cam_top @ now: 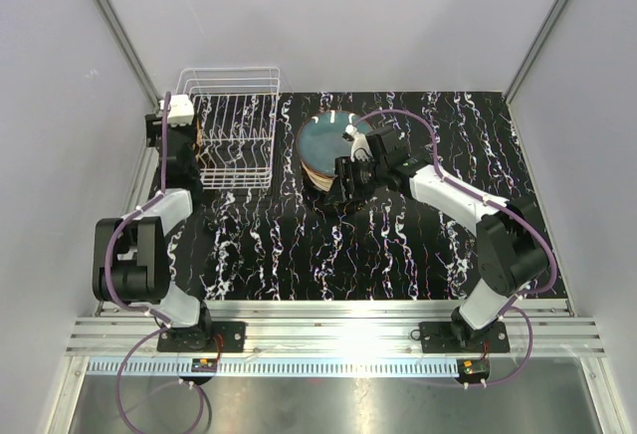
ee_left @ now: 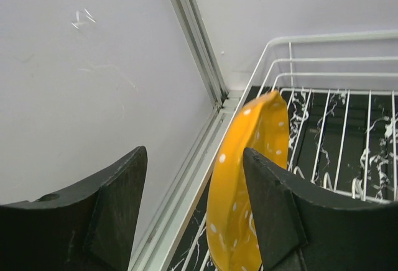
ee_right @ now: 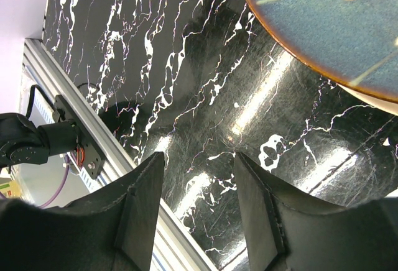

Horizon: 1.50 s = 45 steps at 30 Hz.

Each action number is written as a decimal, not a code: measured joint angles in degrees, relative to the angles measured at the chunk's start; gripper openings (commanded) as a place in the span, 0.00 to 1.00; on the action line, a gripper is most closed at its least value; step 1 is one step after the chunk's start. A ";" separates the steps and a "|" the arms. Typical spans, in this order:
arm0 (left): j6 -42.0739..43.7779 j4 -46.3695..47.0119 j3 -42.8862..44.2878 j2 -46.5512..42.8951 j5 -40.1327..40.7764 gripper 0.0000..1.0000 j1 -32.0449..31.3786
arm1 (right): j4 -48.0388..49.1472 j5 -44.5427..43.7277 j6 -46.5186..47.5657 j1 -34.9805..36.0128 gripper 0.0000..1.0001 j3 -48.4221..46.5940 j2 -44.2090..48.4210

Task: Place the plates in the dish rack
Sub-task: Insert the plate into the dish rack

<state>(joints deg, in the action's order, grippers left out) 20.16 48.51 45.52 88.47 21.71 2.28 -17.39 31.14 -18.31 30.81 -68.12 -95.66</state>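
Note:
The white wire dish rack [cam_top: 237, 130] stands at the back left. A yellow plate with white dots [ee_left: 245, 184] stands on edge in its left end; it also shows in the top view [cam_top: 200, 138]. My left gripper [ee_left: 194, 181] is open around this plate's rim, which lies close against the right finger [ee_left: 280, 215] and well apart from the left finger. A stack of plates with a blue one on top [cam_top: 328, 140] lies right of the rack. My right gripper [cam_top: 340, 183] is open and empty over the mat at the stack's near edge [ee_right: 323, 22].
The rack's rim wires [ee_left: 323, 38] and prongs rise right of the yellow plate. A grey wall and a corner post [ee_left: 199, 41] stand close behind the rack. The aluminium rail [ee_right: 93, 134] runs along the near table edge.

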 measured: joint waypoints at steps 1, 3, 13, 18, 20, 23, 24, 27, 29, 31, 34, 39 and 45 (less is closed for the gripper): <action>-0.33 -0.33 0.37 -0.39 0.09 0.68 0.00 | 0.00 0.00 0.00 0.00 0.57 0.00 0.00; -0.98 -0.94 0.96 -1.18 0.15 0.68 0.07 | 0.00 0.00 0.00 0.00 0.57 0.00 0.00; -5.16 -8.63 4.35 -3.32 0.37 0.84 0.81 | -0.04 0.00 0.09 0.00 0.61 0.00 0.02; -8.02 -15.32 5.62 -5.92 -2.67 0.90 0.83 | -0.11 -0.04 0.09 0.00 0.64 0.00 0.26; -9.09 -17.46 6.12 -7.06 -3.48 0.92 0.83 | -0.28 -0.02 0.09 0.00 0.65 0.00 0.79; -10.29 -19.76 6.14 -9.11 -3.89 0.93 0.83 | -0.70 -0.04 -0.02 0.00 0.68 0.00 2.21; -10.73 -20.55 6.16 -9.81 -3.98 0.93 0.83 | -0.85 -0.07 -0.07 0.00 0.69 0.00 2.80; -11.78 -23.71 6.23 -11.67 -4.09 0.94 0.83 | -1.31 -0.09 -0.15 0.00 0.72 -0.02 4.28; -12.50 -26.40 6.21 -12.92 -4.44 0.95 0.83 | -2.14 -0.20 -0.37 0.00 0.74 -0.04 5.09; -13.44 -28.72 6.21 -14.40 -4.83 0.95 0.83 | -2.75 -0.48 -0.81 0.00 0.74 -0.07 5.88; -15.47 -32.48 6.08 -17.64 -5.64 0.95 0.76 | -3.74 -1.14 -1.51 0.00 0.75 -0.07 7.28; -19.78 -36.59 4.15 -24.13 -7.41 0.95 0.35 | -5.14 -5.03 -3.69 0.00 0.66 -0.11 10.14; -25.97 -42.95 1.99 -30.82 -9.79 0.94 -1.81 | -8.20 -14.95 -7.26 0.00 0.55 -1.46 11.63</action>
<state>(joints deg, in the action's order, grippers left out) -5.80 5.56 47.51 57.65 11.92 0.47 -25.58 16.19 -25.56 30.81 -69.58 -84.03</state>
